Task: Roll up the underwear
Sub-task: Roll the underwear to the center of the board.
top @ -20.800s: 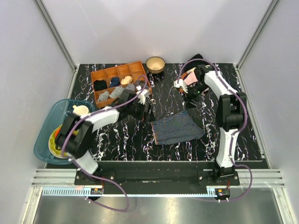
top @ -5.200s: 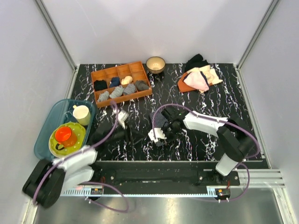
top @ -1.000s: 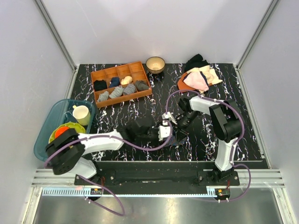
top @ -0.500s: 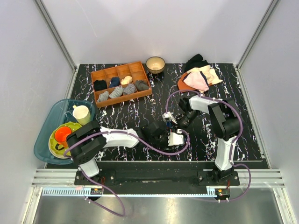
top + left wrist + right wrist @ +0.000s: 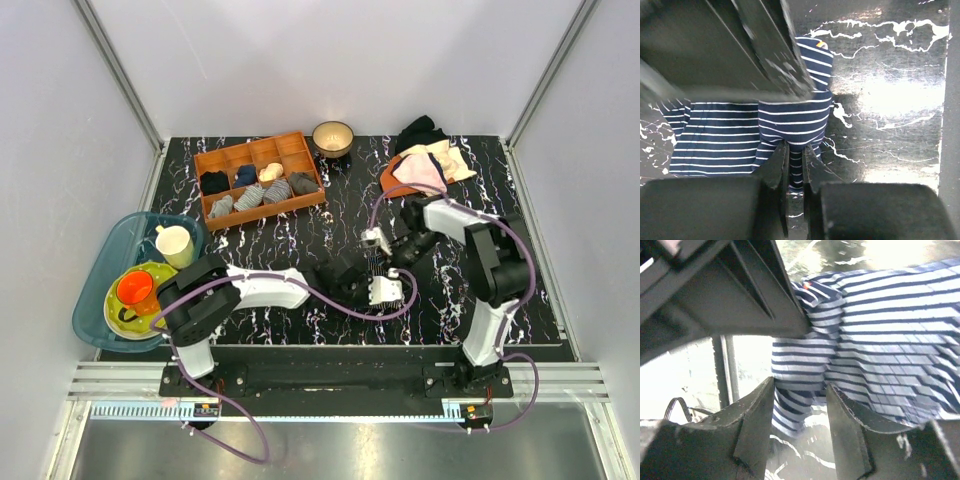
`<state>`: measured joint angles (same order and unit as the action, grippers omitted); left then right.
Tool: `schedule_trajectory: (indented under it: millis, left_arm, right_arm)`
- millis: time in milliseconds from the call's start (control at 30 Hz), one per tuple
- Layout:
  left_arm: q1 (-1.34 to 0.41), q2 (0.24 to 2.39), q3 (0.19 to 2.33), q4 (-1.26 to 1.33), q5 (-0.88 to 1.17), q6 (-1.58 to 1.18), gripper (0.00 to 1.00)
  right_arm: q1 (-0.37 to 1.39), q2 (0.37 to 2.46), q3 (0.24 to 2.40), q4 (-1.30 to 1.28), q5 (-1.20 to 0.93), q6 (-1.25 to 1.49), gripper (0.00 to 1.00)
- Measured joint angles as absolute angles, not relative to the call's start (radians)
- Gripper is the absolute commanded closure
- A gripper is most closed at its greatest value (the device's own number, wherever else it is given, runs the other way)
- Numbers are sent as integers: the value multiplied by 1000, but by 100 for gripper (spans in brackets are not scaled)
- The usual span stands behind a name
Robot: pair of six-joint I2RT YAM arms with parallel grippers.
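The left end effector [image 5: 794, 167] has shifted right and now clamps a fold of the underwear [image 5: 790, 120]; the right end effector [image 5: 799, 407] stands apart, just beside it.

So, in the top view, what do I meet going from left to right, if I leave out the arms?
Teal tub → orange divided tray → small bowl → pile of pink and cream garments.

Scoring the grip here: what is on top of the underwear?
The left tool pinches a fold of the underwear; the right tool, open, straddles its bunched edge. From above, both tools cover most of the cloth, so how far it is rolled cannot be seen.
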<state>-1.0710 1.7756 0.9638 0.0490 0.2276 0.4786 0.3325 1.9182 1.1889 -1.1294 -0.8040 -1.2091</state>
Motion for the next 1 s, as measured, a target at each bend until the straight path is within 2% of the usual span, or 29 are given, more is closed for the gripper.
schedule_trajectory:
  millis: [200,367,400,533,667,733,1000]
  left_arm:
    - [-1007,1791,983,31,359,422,96]
    - [-903,1859,1068,-42,578,332,96]
    - [-879,1883,1097,-67,630,311,95]
    - [-799,1997,1227,-182,832,230,94]
    - [-741,2119,1354,-296,996,153,93]
    - [-712,2182,1412,-344,1079,109,92]
    - [-675,2256,1465,-384,1180,-8,89]
  right_arm:
    - [116,1719,1182,-1111,-801,-1206,43]
    - [12,1536,1111,-1087,-789,-1234,38]
    - [7,1497,1084,-1083,-788,-1247,34]
    - [14,1301,929,-1080,-825,-1388,7]
    - [125,1118,794,-1015,-828,-1470,3]
    - [275,1066,730,-902,-779,-1465,5]
    - [501,1219,679,-563,-577,-1429,8]
